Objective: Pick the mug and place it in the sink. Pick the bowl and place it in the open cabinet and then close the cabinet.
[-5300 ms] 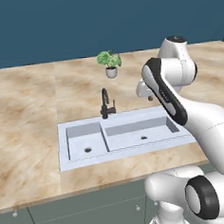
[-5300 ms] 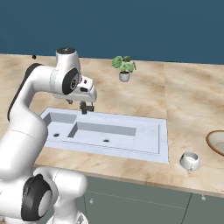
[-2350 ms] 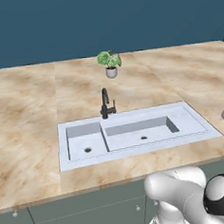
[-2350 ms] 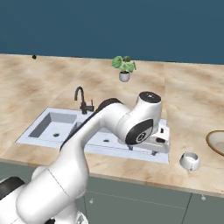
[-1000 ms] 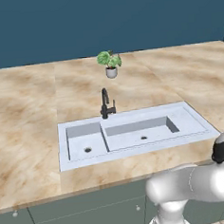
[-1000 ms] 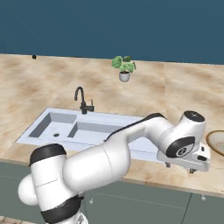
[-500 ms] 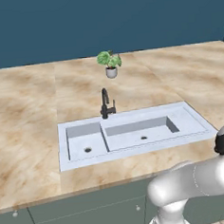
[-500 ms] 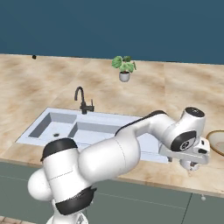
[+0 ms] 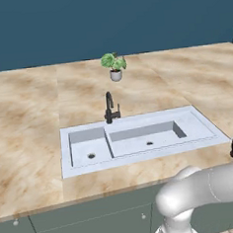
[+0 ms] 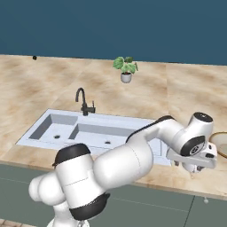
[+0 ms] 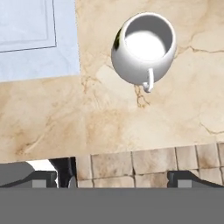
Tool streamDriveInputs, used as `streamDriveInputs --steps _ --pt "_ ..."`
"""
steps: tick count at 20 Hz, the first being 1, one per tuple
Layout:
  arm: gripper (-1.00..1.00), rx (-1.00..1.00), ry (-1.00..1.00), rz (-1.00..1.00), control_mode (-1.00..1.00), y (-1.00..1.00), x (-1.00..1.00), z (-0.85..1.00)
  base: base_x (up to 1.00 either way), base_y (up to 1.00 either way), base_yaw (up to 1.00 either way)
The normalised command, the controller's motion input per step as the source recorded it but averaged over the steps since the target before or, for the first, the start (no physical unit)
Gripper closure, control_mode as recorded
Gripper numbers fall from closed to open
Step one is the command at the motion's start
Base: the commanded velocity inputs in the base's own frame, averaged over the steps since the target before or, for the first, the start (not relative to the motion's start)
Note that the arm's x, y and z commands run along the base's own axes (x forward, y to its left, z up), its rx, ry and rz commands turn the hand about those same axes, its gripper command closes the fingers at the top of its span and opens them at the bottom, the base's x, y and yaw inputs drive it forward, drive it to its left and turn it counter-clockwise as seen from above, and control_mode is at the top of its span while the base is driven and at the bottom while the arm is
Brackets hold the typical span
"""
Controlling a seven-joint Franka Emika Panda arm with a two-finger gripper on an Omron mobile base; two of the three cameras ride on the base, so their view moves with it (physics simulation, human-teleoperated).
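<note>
Hand view, mug (image 11: 143,47) upright near counter edge, beside sink (image 11: 39,39) rim, gripper (image 11: 118,177) spread wide above it.

You're facing a dark teal wall (image 9: 106,20), beige marbled counter (image 9: 25,125) running below it, small potted plant (image 9: 114,66) on that counter near the wall, grey-green drawer fronts (image 9: 82,222) under the counter edge, tan tiled floor (image 11: 148,164) below the counter

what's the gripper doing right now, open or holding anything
Gripper: open and empty, hovering above the mug, which stands on the counter beside the sink.
</note>
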Motion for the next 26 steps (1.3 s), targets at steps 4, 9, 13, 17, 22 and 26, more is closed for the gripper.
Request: streamDriveInputs --steps 4,9,13,17,22,26 --pt "-1.0 0.0 0.0 0.04 -1.0 -0.09 0.13 -0.34 0.0 0.0 0.0" --pt "-1.0 -0.02 -0.04 0.06 -1.0 -0.16 0.09 -0.42 0.0 0.0 0.0" --pt "-1.0 0.0 0.0 0.05 -1.0 -0.18 0.22 -0.34 0.0 0.0 0.0" --pt "-1.0 0.0 -0.01 0.06 -1.0 -0.24 0.15 -0.23 0.0 0.0 0.0" --pt "-1.0 0.0 0.0 0.06 -1.0 -0.23 0.22 -0.15 0.0 0.0 0.0" --pt "-1.0 0.0 0.0 0.07 -1.0 -0.24 0.17 -0.09 0.0 0.0 0.0"
